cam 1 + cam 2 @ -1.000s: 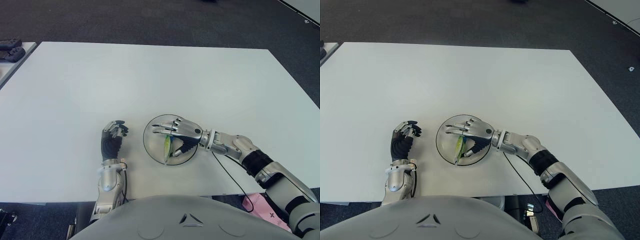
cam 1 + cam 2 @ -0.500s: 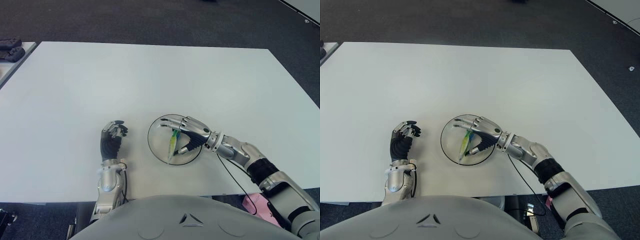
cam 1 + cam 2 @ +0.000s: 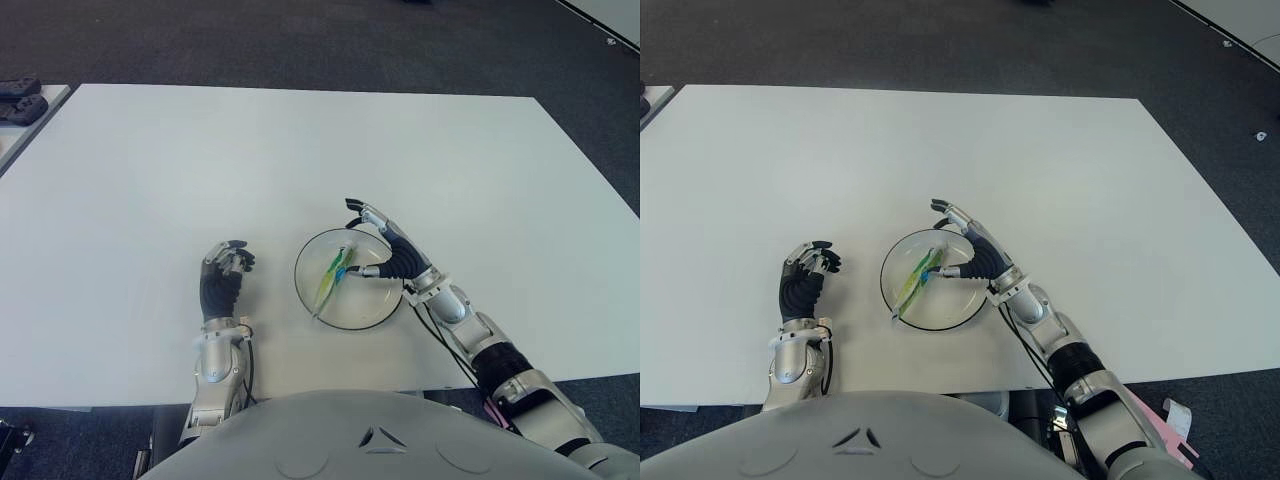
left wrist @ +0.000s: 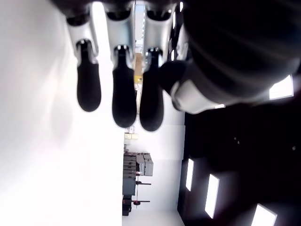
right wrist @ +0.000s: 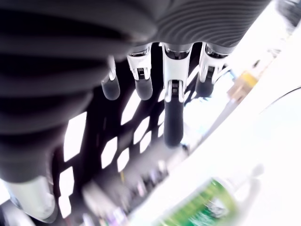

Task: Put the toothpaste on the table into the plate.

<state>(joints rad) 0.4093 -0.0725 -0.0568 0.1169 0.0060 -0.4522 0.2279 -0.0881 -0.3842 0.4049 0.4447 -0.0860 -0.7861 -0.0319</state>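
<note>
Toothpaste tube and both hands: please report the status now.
Right hand open at plate's right rim, holding nothing. Green toothpaste tube lying inside round white plate. Left hand idle, fingers curled, left of plate. Nothing blocking.

The right hand (image 3: 385, 250) is lifted up with its fingers (image 5: 173, 115) spread out and holding nothing. Its arm reaches in from the near right. The left hand (image 3: 222, 280) sits to the left, fingers (image 4: 124, 96) curled in, holding nothing.

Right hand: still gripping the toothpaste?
No, the right hand is open with fingers spread beside the plate, and the toothpaste lies loose in it.
</note>
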